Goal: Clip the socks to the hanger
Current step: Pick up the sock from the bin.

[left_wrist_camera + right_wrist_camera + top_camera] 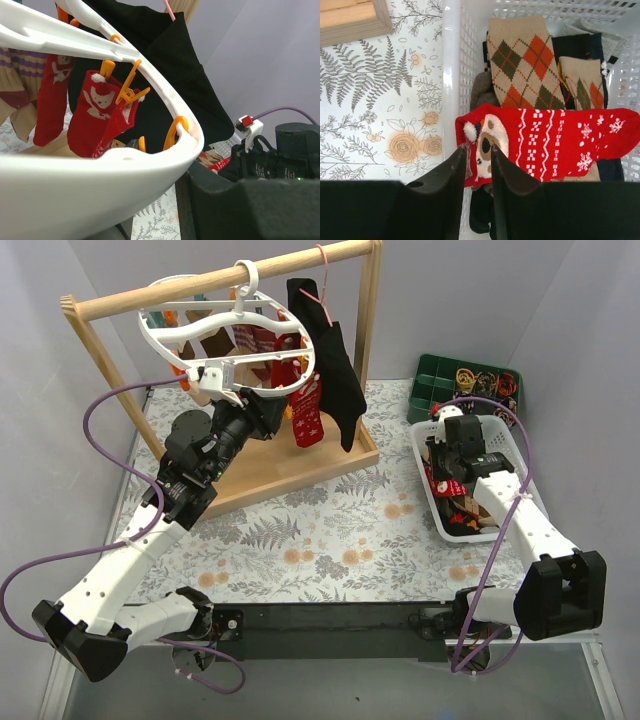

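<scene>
The hanger (75,195) hung off the wooden rail frame (200,285) at 11 o'clock of the worktop (330,540). Its ring was tilted, and the near rim filled the bottom of the left wrist view. The black garment (340,380) hung just beside the ring at its 3 o'clock, with the frame post close behind it, so room was tight there. Two red socks (95,115) hung on orange clips (131,85) under the ring. A tan striped sock (17,85) sat at 9 o'clock in that view, cut off by the edge. The white basket (430,490) sat at 3 o'clock near the worktop's right edge, with a green tray (432,390) just beyond it at 12 o'clock. A wide strip of printed worktop lay between the frame base and the basket wall.

Left arm: elbow low at 8 o'clock, forearm angled up toward 1 o'clock. The left tool (208,380) was clamped on the ring's near rim in the top view; one of its fingers was hidden in its own wrist view.

Right arm: elbow at 4 o'clock, forearm reaching toward 11 o'clock, wrist bent down into the basket. The right tool (479,150) had its fingers a narrow gap apart, straddling the cuff of a red Christmas sock (560,142). That sock lay across argyle socks (522,65), just inside the basket wall at 9 o'clock in the wrist view. Couldn't tell whether the fabric was pinched.
</scene>
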Controlling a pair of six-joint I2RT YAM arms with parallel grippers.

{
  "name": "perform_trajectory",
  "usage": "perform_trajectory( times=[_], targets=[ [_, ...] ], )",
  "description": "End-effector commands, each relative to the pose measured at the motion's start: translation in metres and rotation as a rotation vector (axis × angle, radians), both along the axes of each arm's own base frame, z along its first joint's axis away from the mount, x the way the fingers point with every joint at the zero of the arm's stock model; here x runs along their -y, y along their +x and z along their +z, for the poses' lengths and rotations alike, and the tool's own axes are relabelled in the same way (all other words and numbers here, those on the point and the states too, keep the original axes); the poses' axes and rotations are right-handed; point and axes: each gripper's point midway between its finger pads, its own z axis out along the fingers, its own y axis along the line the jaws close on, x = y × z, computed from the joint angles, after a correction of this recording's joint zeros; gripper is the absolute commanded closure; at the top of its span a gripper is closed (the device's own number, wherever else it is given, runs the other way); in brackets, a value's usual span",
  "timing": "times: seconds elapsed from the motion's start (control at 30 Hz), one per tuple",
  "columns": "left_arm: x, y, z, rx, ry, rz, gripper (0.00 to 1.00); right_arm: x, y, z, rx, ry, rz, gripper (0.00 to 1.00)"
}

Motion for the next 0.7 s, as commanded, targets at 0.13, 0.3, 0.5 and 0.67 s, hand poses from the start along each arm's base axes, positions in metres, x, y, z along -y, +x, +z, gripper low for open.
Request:
perform_trajectory(
  times=[0.13,0.3,0.5,0.67],
  targets=[
    [-0.024,0.000,-0.001,-0.007,0.075,0.092,1.00,-0.004,0.005,-0.001,-0.009,-0.006,0.013,0.70],
    [-0.024,0.000,-0.002,-0.007,0.079,0.094,1.00,0.004,0.003,-0.013,-0.038,-0.045,-0.012,0.73],
    [-0.024,0.000,-0.002,-0.007,0.081,0.096,1.00,0.006,0.003,-0.019,-0.053,-0.059,-0.016,0.75],
    [-0.024,0.001,-0.003,-0.010,0.082,0.094,1.00,-0.002,0.002,-0.023,-0.071,-0.025,0.011,0.75]
  ],
)
